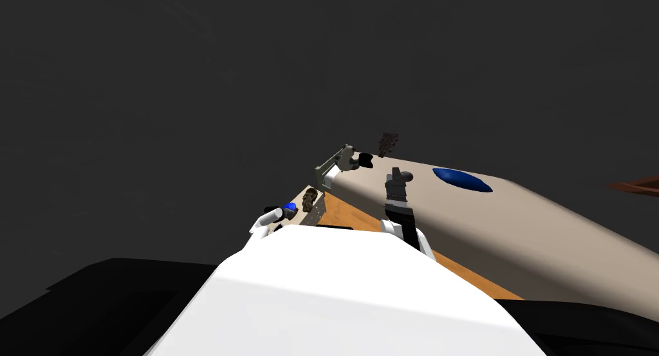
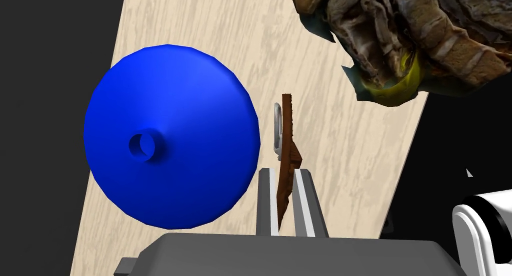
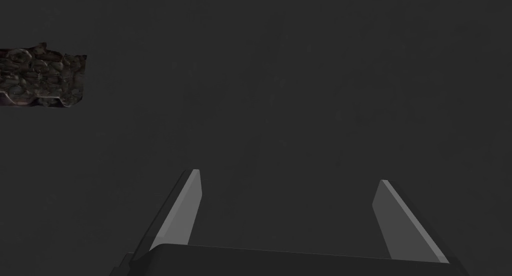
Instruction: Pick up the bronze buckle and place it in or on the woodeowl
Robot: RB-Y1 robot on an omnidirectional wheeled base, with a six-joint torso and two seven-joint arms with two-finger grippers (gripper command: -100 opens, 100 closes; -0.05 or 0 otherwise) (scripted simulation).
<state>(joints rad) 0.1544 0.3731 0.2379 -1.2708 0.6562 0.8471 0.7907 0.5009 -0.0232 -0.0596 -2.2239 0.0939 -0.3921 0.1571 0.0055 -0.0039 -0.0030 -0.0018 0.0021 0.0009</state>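
Buckle [image 2: 287,138] gripped, drop-off at the owl [image 2: 400,38] pending

Progress: the pick looks made. The left gripper [image 2: 284,174] is clenched on the buckle, a thin brown piece seen edge-on with a small grey loop on one side. Its lower end sits between the two fingers and the rest stands out past the tips. Whether it is lifted off the pale wood-grain worktop [image 2: 350,153] or resting on it cannot be told.

Position: a blue cone [image 2: 170,138] sits just beside the gripper on one side. The owl, a lumpy brown figure with a yellow patch, lies near on the other side, beyond the buckle's far end and not touching it.

Remaining, by my judgement: carry the buckle across to the owl, set it on or in the figure, and let go.

Right gripper [image 3: 289,176]: fingers spread wide, nothing between them. In the head view that arm is raised over a beige surface [image 1: 547,230] that carries a blue dish [image 1: 462,179].
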